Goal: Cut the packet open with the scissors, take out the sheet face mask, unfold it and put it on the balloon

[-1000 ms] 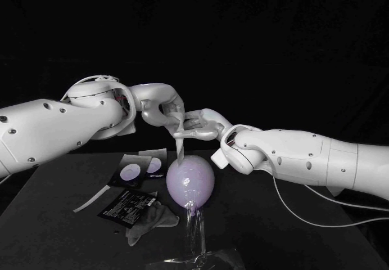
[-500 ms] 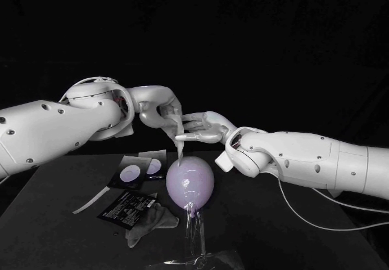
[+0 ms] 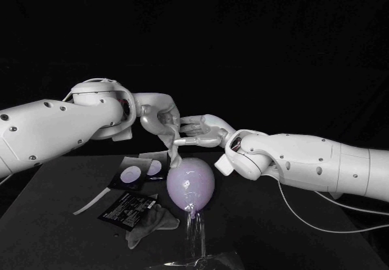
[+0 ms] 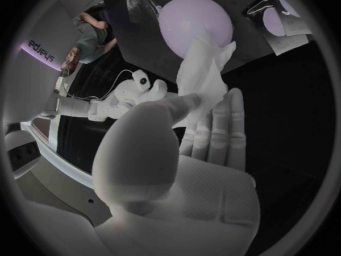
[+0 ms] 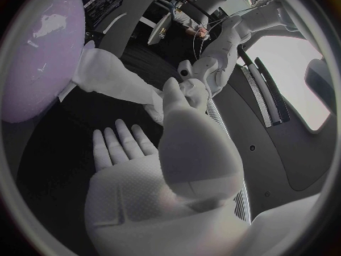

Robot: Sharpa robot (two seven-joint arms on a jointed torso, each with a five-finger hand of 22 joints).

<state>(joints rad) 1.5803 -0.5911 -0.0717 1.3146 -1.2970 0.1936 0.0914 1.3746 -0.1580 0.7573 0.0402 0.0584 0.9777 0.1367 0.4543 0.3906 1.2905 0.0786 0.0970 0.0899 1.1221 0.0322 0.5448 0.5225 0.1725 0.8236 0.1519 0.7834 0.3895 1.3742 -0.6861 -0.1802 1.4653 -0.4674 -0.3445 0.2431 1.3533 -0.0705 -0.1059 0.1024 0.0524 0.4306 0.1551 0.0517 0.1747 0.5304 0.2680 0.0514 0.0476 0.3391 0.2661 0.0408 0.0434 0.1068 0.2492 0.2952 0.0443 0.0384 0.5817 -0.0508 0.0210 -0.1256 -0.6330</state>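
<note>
One clear stand [image 3: 193, 228] rises near the front edge of the black table [image 3: 284, 225]; its foot is see-through, hard to trace and partly cut off. Left of its stem lies a crumpled grey piece [image 3: 152, 221], cloth or film I cannot tell, touching the black packet [image 3: 126, 206] that lies flat just left of it, its print too small to read. A pale narrow strip [image 3: 91, 201] lies a little further left. On top of the stand sits the lilac balloon [image 3: 190, 181], upright. Beyond the packet and just left of the balloon is a dark flat item with two pale ovals [image 3: 136, 170], not clear enough to name. Above the balloon, the white sheet face mask [image 3: 174, 147] hangs as a folded band; whether its lower end touches the balloon's top is unclear. The left hand [image 3: 158, 115] pinches the mask's upper end between thumb and fingers [image 4: 213, 131]. The right hand [image 3: 201, 130], close beside it, is open, its thumb at the mask, other fingers [image 5: 121, 142] stretched out flat.
</note>
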